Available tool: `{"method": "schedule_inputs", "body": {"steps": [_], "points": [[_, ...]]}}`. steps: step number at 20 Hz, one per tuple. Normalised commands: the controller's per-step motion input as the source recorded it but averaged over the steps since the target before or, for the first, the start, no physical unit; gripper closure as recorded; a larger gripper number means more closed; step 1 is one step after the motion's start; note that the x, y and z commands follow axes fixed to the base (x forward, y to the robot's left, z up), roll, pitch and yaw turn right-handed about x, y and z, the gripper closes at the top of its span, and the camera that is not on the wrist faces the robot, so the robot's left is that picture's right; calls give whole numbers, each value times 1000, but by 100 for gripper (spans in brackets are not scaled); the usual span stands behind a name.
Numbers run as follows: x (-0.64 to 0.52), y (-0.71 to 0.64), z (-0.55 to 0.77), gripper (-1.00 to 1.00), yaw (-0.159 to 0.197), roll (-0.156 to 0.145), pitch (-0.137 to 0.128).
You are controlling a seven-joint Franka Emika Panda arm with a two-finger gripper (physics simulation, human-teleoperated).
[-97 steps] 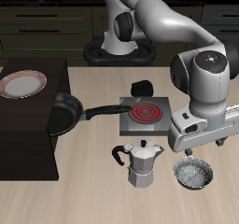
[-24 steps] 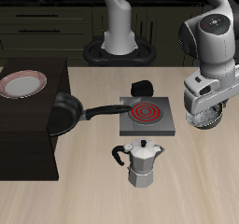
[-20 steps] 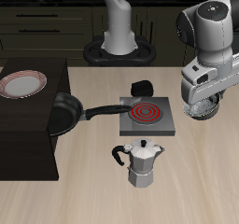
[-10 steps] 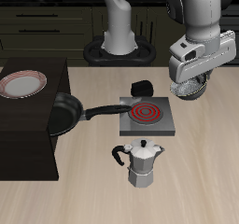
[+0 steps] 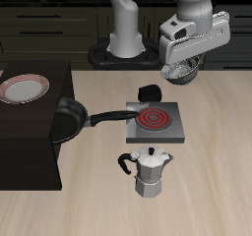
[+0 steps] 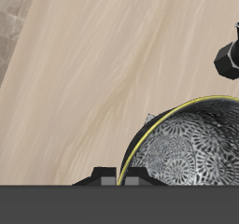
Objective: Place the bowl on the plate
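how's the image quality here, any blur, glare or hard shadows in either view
Exterior view: a sharp simulator render with flat, even light, no glare, and only faint shadows under the moka pot and stove burner. Wrist view: the wood grain looks soft and smeared, a dark band of the gripper's body cuts off one edge, and the bowl is cropped, its speckled inside clear.

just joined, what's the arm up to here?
The gripper holds the bowl in the air, above the table near the stove's black knob. The plate sits empty on the dark raised cabinet at the left, beside the frying pan. The bowl isn't there yet.
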Motion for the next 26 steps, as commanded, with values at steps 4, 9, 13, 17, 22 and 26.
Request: {"method": "schedule_inputs", "body": {"steps": [4,9,13,17,22,26], "points": [[-232,-277,306,100,-5,-17,-34],[-98,-535,334,100,-8,-55,-35],[-22,-421,192,100,-7,-64,-30],[41,-584,183,100,-33,-74,-16],[-19,-519,142,100,-52,-46,-10],[-5,-705,93,100,-86,-39,-2]]}}
